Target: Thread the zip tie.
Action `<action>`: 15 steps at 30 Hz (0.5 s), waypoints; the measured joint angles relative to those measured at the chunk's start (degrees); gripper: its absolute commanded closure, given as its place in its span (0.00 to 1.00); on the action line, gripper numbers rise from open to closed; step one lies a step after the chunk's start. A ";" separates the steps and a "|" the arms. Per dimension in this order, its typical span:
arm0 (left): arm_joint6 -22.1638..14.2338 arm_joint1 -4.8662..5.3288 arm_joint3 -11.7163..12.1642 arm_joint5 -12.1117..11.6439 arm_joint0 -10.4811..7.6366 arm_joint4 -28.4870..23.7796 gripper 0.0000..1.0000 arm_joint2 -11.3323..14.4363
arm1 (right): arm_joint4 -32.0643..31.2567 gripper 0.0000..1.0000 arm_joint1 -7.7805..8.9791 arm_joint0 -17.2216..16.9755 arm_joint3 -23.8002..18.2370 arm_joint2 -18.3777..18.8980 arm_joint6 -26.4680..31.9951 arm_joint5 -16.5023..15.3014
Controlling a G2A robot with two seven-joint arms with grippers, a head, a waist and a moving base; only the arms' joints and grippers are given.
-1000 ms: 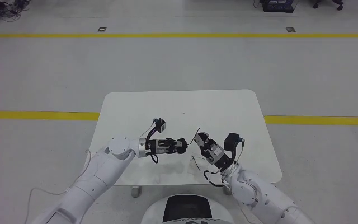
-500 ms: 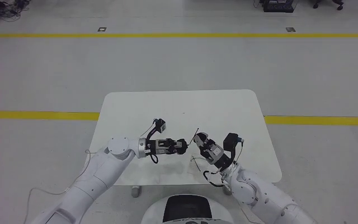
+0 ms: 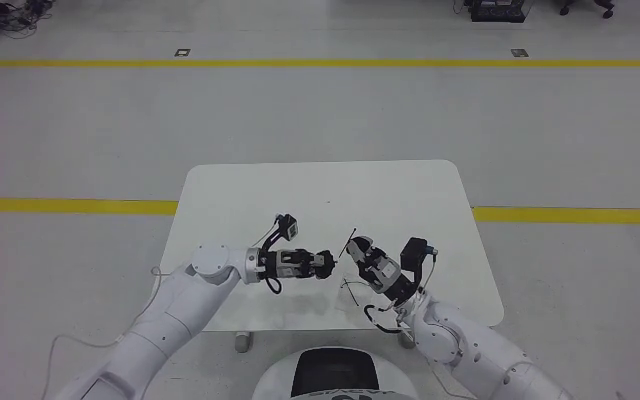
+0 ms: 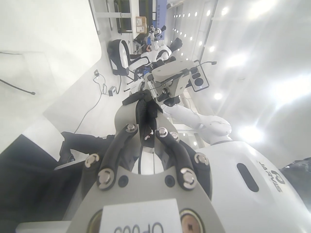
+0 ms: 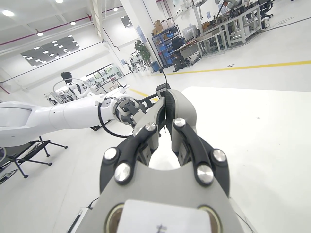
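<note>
A thin black zip tie (image 5: 165, 79) stands up out of my right gripper (image 5: 166, 94), which is shut on it; its small head points toward the far floor. In the top view the right gripper (image 3: 357, 253) hangs over the table's front middle, the tie (image 3: 351, 237) sticking out above it. My left gripper (image 3: 325, 262) is just to its left, tips almost meeting it. In the left wrist view the left gripper (image 4: 145, 105) is shut, and a black strand of the tie (image 4: 140, 151) runs back between its fingers.
The white table (image 3: 400, 190) is bare toward the back and both sides. A spare black zip tie (image 4: 18, 87) lies on the tabletop. A thin black strand (image 3: 349, 289) shows below the right gripper near the front edge.
My left gripper has turned slightly, almost on the spot. The right gripper and its zip tie have stayed where they were.
</note>
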 measured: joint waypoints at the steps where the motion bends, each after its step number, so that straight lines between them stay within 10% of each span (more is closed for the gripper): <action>1: -0.27 -0.01 0.24 0.04 -0.21 -0.07 1.00 0.04 | 0.00 1.00 0.01 0.00 0.00 0.00 0.00 0.00; 15: -2.37 0.21 -0.13 2.85 0.11 -3.54 1.00 -0.43 | -1.74 1.00 0.10 -0.70 -1.09 0.79 1.16 0.00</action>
